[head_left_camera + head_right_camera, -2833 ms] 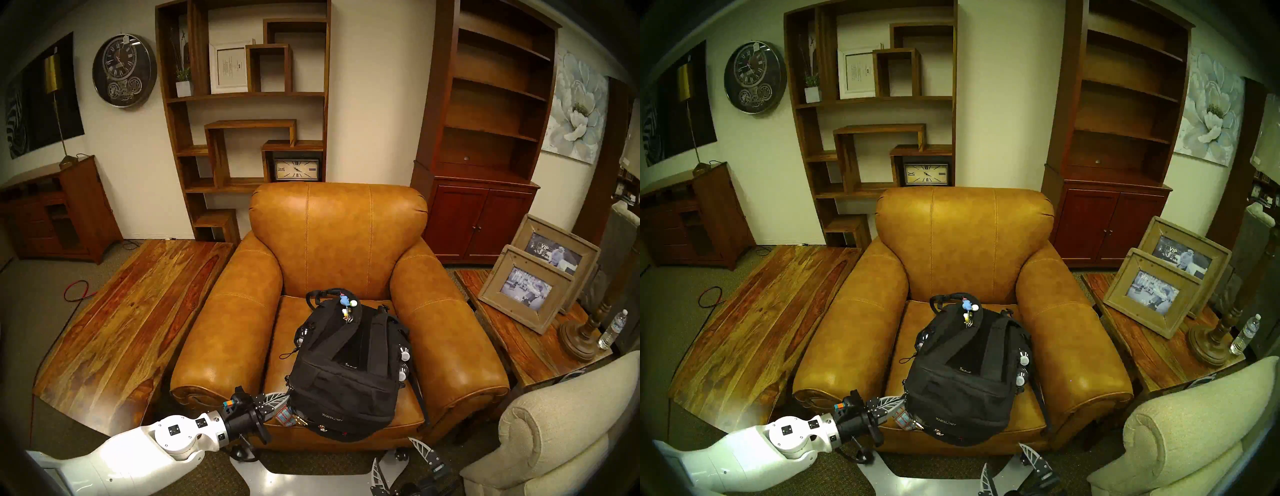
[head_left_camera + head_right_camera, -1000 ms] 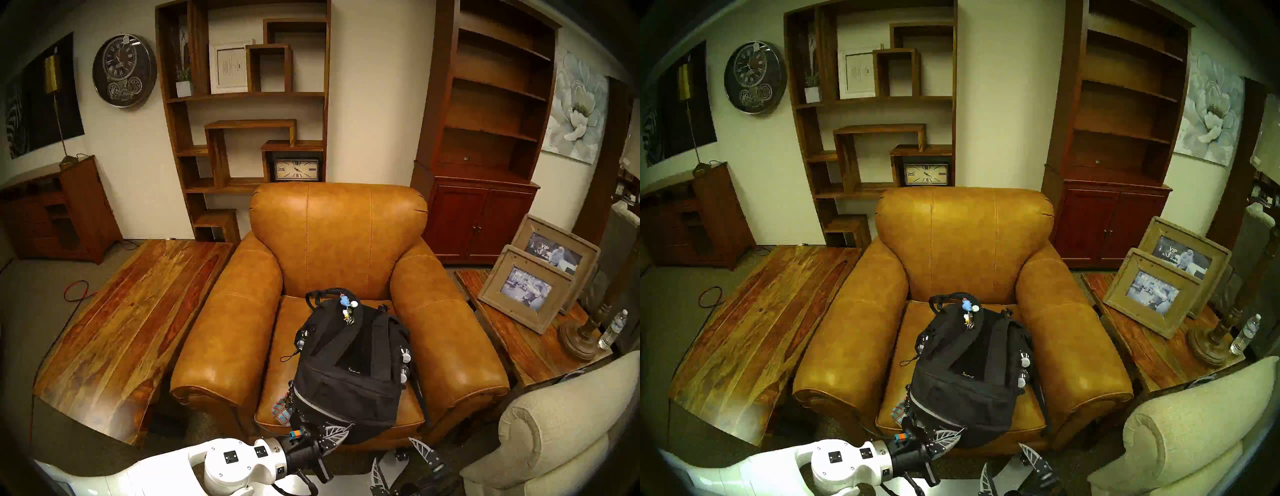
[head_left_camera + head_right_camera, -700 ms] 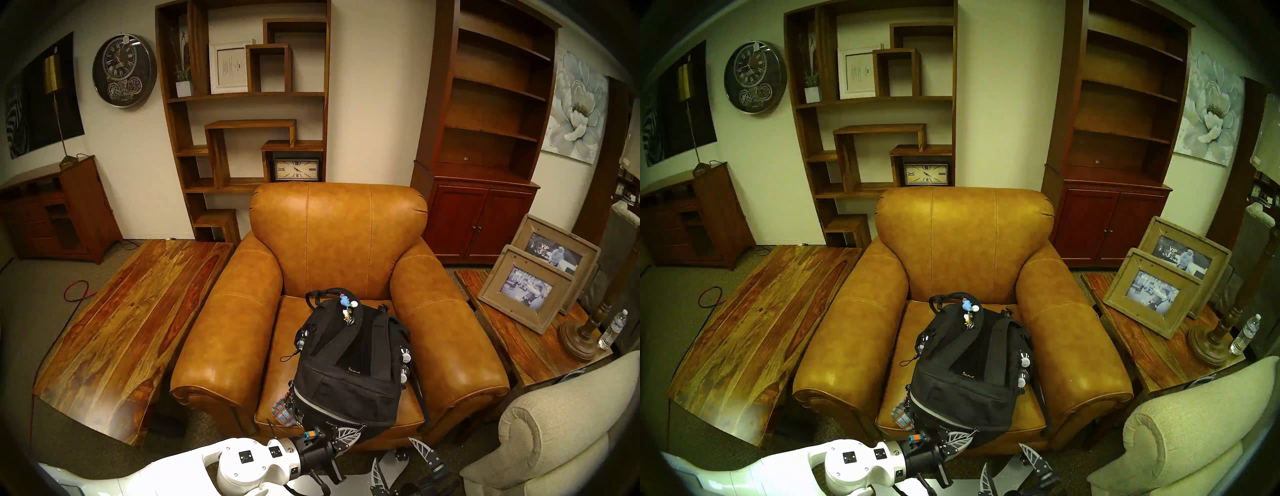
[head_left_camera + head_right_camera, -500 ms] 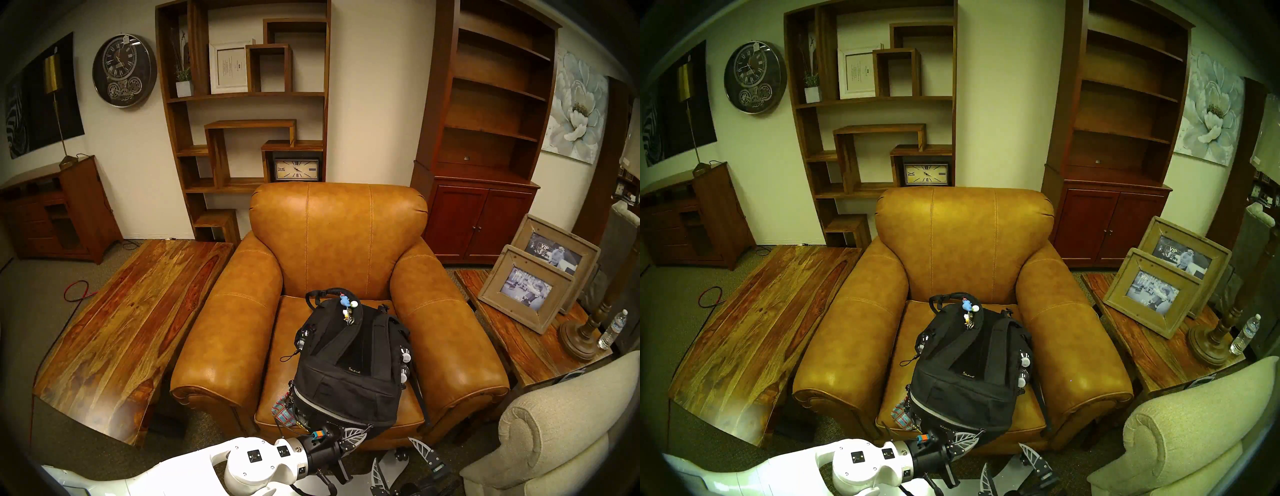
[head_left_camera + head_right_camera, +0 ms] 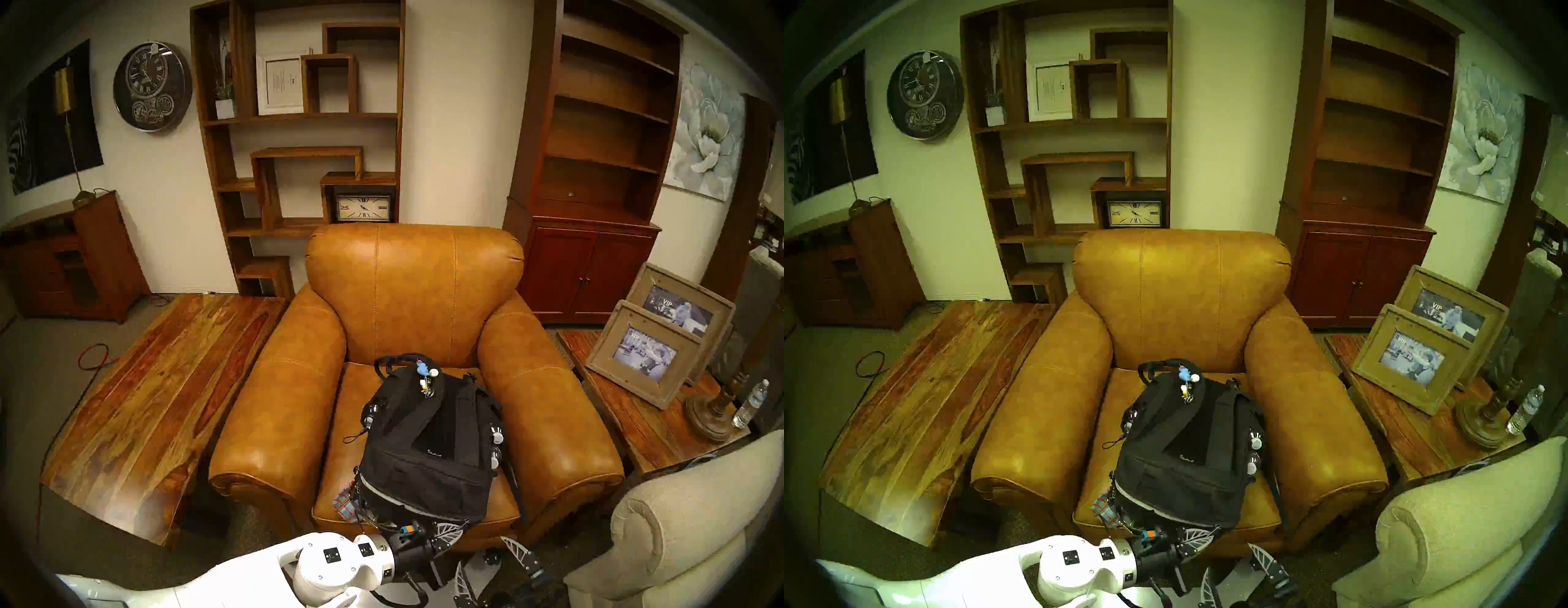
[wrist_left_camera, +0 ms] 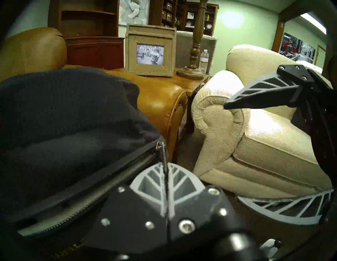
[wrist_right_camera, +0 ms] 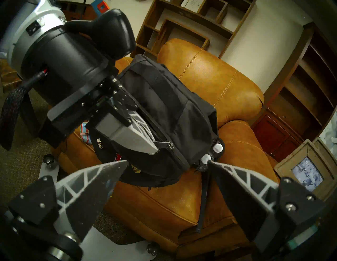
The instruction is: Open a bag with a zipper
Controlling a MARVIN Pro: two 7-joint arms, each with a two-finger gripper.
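Observation:
The black backpack lies on the seat of a tan leather armchair, with charms at its far end. Its curved, grey-edged zipper gapes along the near edge, and the parted teeth show in the left wrist view. My left gripper is shut on the metal pull tab at the backpack's near right corner; it also shows in the right wrist view. My right gripper hangs open and empty, low in front of the chair.
A red-blue plaid pouch lies at the backpack's near left corner. A beige armchair stands close on the right. A wooden coffee table is on the left. A side table on the right holds picture frames, a lamp base and a water bottle.
My left gripper has travelled from the backpack's near left corner rightward along its front edge with the pull tab, and the grey-edged gap has lengthened behind it. The right arm has not moved.

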